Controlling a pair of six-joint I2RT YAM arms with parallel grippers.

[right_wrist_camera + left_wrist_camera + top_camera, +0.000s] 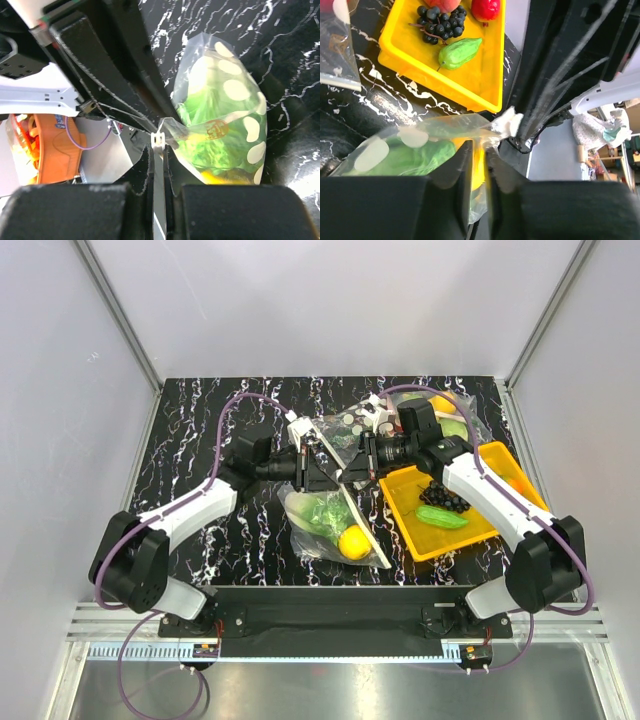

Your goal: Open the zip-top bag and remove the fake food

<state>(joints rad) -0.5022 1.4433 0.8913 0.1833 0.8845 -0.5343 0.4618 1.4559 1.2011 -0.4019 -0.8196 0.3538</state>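
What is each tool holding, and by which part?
The dotted clear bag: right tool pinches its zip strip, left tool pinches the film at its mouth.

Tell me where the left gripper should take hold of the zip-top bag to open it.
Grip the flat lip beside the zip strip, on the wall opposite the one the right gripper pinches, coming in from the left. The zip-top bag bulges further down around the lettuce and lemon; only the mouth edge looks thin enough for the left gripper to pinch.
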